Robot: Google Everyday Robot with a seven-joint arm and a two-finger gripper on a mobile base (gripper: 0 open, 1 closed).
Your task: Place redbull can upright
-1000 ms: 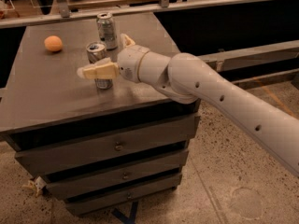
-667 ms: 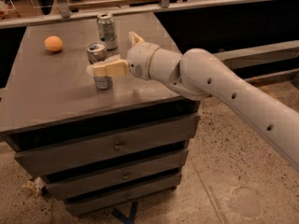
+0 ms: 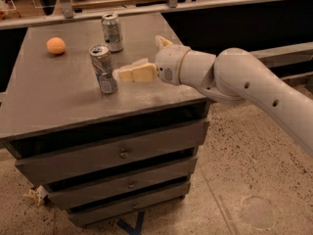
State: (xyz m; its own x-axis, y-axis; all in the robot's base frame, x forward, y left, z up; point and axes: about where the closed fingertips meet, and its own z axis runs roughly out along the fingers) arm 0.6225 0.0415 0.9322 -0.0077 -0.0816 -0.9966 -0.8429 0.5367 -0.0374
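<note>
The redbull can (image 3: 103,68) is slim, silver and blue, and stands on its base on the grey cabinet top (image 3: 58,97), left of centre. My gripper (image 3: 140,58) is just to the right of the can and apart from it. It is open and holds nothing. One cream finger (image 3: 134,74) points at the can with a small gap between them. The other finger (image 3: 162,41) sticks up and back.
A wider dull silver can (image 3: 112,31) stands behind the redbull can near the back edge. An orange ball (image 3: 56,45) lies at the back left. The cabinet has drawers (image 3: 122,153) below. My white arm (image 3: 254,87) reaches in from the right over the cabinet's right edge.
My gripper has drawn back to the right, away from the redbull can. Its finger overlapped the can before and now stands apart from it. The can has stayed standing in place.
</note>
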